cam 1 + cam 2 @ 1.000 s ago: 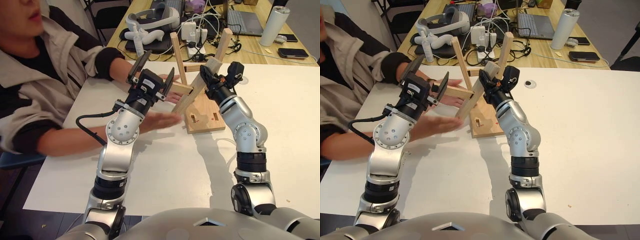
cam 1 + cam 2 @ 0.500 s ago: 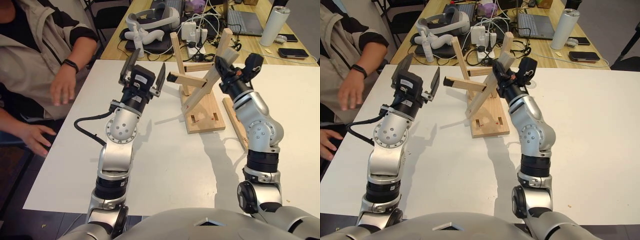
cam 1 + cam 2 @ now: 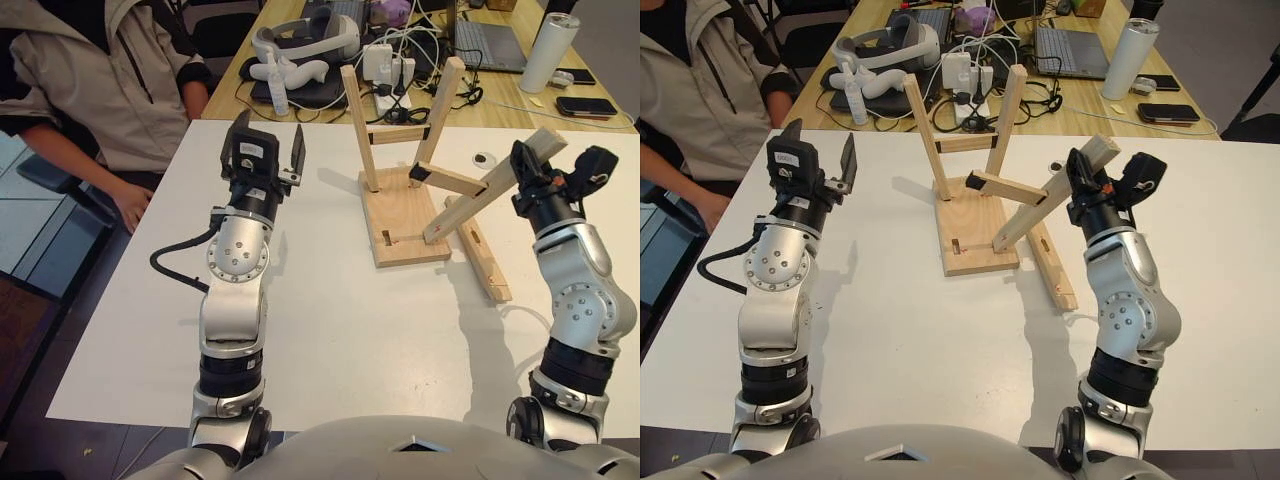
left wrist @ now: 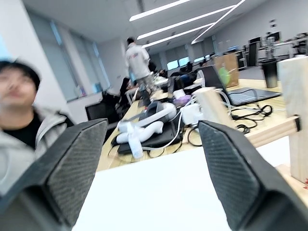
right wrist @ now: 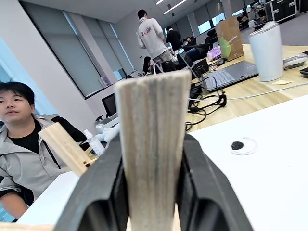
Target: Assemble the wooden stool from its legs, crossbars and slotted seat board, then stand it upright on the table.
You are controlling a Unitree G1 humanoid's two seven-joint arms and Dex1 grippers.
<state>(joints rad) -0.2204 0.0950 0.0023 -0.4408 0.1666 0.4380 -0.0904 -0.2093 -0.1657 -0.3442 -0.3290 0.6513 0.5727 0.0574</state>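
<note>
- Since a second ago the person's hand [image 3: 131, 206] has come off the stool parts and now sits beyond the left edge of the table [image 3: 330, 330].
- Over the same second the right gripper [image 3: 528, 174] has swung out to the robot's right, carrying the held leg [image 3: 470, 204] away from the middle of the seat board [image 3: 400, 205]. The left gripper [image 3: 268, 135] has drawn back leftward, away from the wood.
- I see the right gripper clamped on the held leg near its upper end, with fingers [image 5: 103, 192] pressed to both sides of the wood.
- The held leg slants down and to the left, and its lower end is at the right side of the seat board. I cannot tell whether it touches.
- A short crossbar [image 3: 445, 180] juts left from the middle of the held leg, its free end in the air.
- The seat board lies flat mid-table, with slots showing along its near edge.
- Two legs stand on the board's far side, the far-left leg [image 3: 358, 128] and the far-right leg [image 3: 440, 105]. Their tops splay apart, and a joining crossbar [image 3: 398, 135] links them partway up.
- A loose leg [image 3: 485, 265] lies flat on the table just right of the board, and the held leg passes above its far end.
- The left gripper's fingers [image 4: 77, 168] are spread wide with nothing between them. It is raised over the table, well left of the board.
- Behind the table I note a headset [image 3: 305, 40] and a tumbler [image 3: 549, 50].
</note>
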